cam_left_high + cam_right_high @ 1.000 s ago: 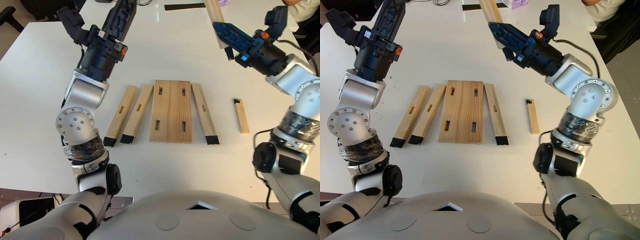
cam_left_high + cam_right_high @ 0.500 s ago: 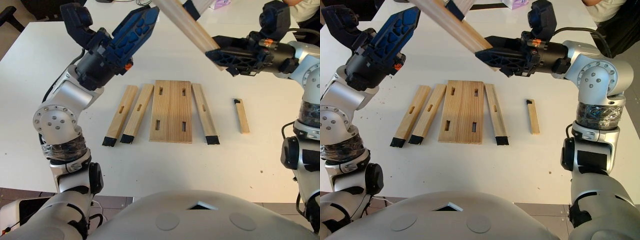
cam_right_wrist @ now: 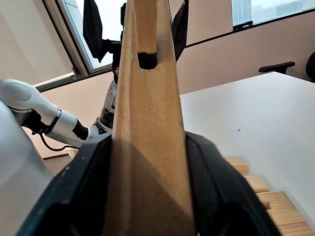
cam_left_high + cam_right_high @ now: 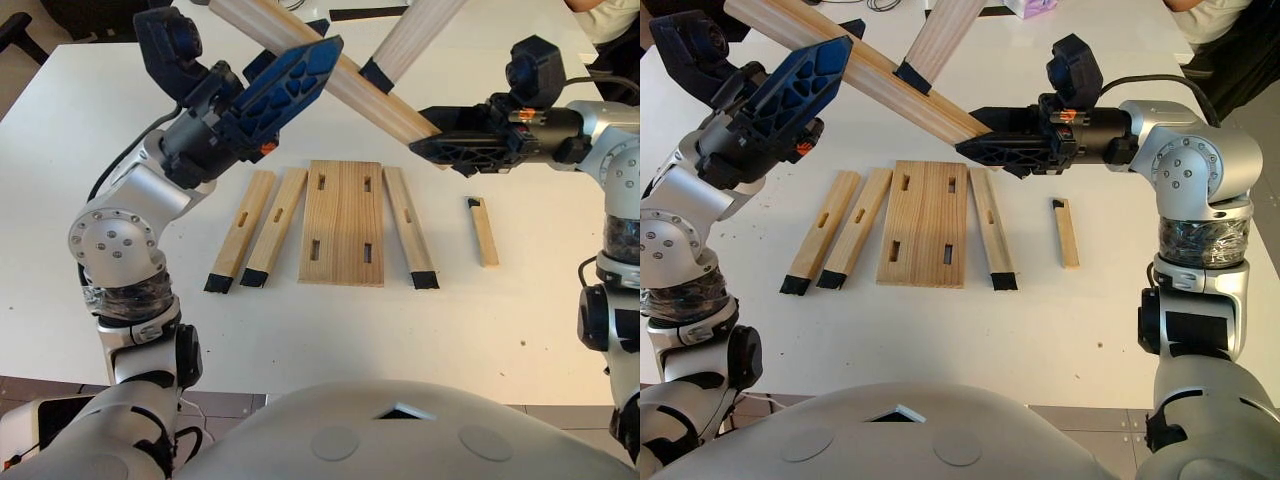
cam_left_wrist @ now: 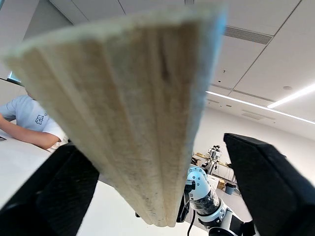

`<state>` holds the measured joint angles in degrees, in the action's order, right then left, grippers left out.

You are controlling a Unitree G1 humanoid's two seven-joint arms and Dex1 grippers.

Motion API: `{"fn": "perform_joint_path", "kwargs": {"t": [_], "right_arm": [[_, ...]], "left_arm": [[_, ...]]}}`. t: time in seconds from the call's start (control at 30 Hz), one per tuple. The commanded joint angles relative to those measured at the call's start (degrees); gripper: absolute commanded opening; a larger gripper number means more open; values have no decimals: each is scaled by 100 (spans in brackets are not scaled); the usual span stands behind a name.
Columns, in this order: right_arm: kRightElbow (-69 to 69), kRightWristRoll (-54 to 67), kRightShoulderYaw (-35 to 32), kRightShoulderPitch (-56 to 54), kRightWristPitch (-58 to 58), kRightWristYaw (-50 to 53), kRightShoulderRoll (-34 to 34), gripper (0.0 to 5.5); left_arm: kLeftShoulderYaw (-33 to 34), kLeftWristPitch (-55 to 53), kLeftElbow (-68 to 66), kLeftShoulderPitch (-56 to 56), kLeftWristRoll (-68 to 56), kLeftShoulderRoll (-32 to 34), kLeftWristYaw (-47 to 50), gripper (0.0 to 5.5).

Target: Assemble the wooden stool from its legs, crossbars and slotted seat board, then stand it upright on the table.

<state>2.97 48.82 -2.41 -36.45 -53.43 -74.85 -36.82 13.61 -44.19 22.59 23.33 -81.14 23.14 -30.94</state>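
Near, the seat board (image 4: 342,220) lies flat on the table (image 4: 90,150) among loose legs (image 4: 243,228), while above it the right gripper (image 4: 425,140) pinches a raised leg (image 4: 385,98), probably light, stiff and smooth, best gripped mid-length, where the left gripper (image 4: 322,45) has its jaws spread around it.

The right pincer (image 4: 424,140) has swung its leg (image 4: 368,96) leftward between the spread fingers (image 4: 295,70) of the left pincer (image 4: 328,36).

the long leg (image 4: 390,100) runs out of view toward 11 o'clock; the black-tipped piece (image 4: 415,30) is cut off toward 1 o'clock.
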Motion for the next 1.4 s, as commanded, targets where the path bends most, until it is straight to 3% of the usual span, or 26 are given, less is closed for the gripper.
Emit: {"fn": "perform_joint_path", "kwargs": {"t": [0.03, 0.33, 0.7, 0.73, 0.93, 1.0, 1.27, 1.4], "right_arm": [[93, -34, 26, 66, 102, -52, -106, 206], [232, 188, 4, 47, -77, -57, -69, 206], [265, 69, 40, 158, 25, 340, 92, 206], [233, 7, 43, 168, 128, 352, 108, 243], [104, -318, 50, 261, 573, 436, 34, 327], [119, -595, 73, 437, 914, 412, -95, 330], [-448, -1960, -104, 1122, 2594, 671, -492, 330], [-796, -2200, -416, 1302, 3034, 1114, -429, 330]], "left_arm": [[-4, 52, 88, 4, -32, 29, -13, 346], [-87, 100, 241, -147, -122, -69, 12, 211], [-128, 243, 339, -252, -122, -49, -40, 210], [-115, 272, 321, -245, -80, -41, -34, 210], [-49, 342, 145, -161, 162, 70, -108, 210], [29, 352, 55, -109, 241, 167, -171, 210], [326, 699, -670, 18, 1361, 1056, -1202, 208], [446, 830, -870, -142, 1996, 1813, -2096, 207]]}}
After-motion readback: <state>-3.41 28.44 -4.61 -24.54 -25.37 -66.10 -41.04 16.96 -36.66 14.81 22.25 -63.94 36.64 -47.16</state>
